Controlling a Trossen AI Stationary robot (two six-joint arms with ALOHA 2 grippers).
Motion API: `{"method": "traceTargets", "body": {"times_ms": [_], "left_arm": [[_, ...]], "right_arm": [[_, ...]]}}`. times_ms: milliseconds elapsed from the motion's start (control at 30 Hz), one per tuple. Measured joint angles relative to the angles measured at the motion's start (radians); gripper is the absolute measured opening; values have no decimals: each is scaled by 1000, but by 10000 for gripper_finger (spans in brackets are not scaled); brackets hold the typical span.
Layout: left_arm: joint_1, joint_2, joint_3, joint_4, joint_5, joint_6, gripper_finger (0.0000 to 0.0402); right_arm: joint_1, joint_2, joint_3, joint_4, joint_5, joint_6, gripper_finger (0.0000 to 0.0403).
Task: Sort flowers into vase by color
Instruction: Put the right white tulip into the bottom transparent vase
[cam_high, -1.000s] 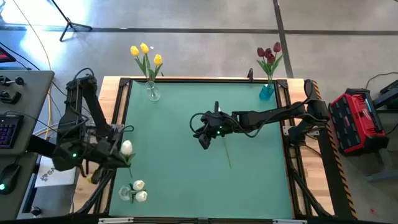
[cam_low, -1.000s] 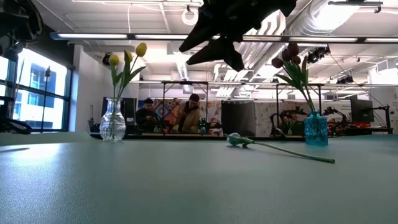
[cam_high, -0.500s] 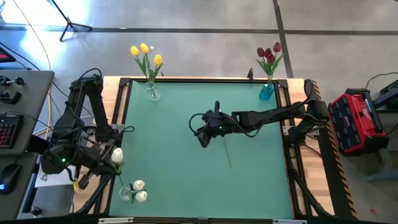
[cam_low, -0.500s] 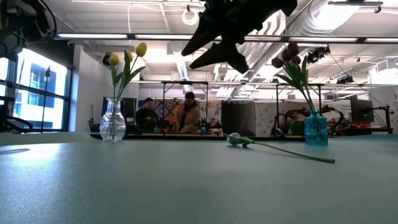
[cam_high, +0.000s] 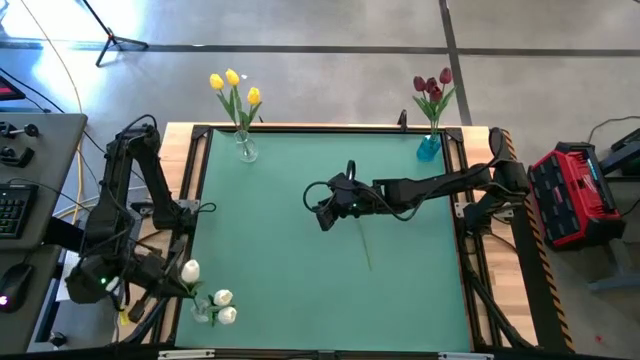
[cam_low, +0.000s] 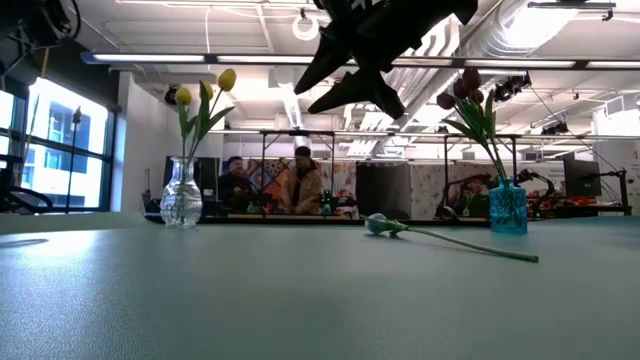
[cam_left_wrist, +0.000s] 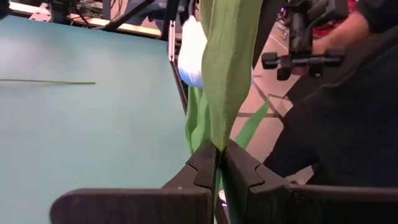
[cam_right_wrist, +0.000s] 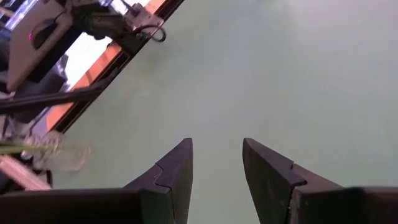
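The left gripper (cam_left_wrist: 219, 163) clamps a white tulip's green stem (cam_left_wrist: 221, 68), its head at twelve o'clock; the right gripper (cam_high: 324, 215) hovers open mid-table.

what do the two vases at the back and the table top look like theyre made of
The vase with yellow tulips looks like clear glass: the room shows through it and it glints. The vase with red tulips looks like blue-tinted glass, see-through and glossy, though plastic cannot be ruled out. The table top looks like a matte green mat or coated sheet, with only soft reflections, inside a black frame.
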Motion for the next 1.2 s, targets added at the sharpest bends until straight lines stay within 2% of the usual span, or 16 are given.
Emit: {"method": "traceTargets", "body": {"times_ms": [467,567,767,900,1100,1200], "left_arm": [[0,50,0,-60,-63,-55,9],[0,50,0,-109,-59,-127,17],[-1,43,0,-258,-34,-364,36],[-5,37,0,-293,-22,-427,48],[-21,15,0,-300,12,-483,56],[-30,-2,0,-299,83,-520,56]], "right_arm": [[11,0,0,12,19,21,129],[11,0,0,12,19,21,129],[11,0,0,12,28,21,129],[11,0,0,5,29,21,129],[13,0,0,-143,37,103,129],[13,0,0,-232,37,138,129]]}}
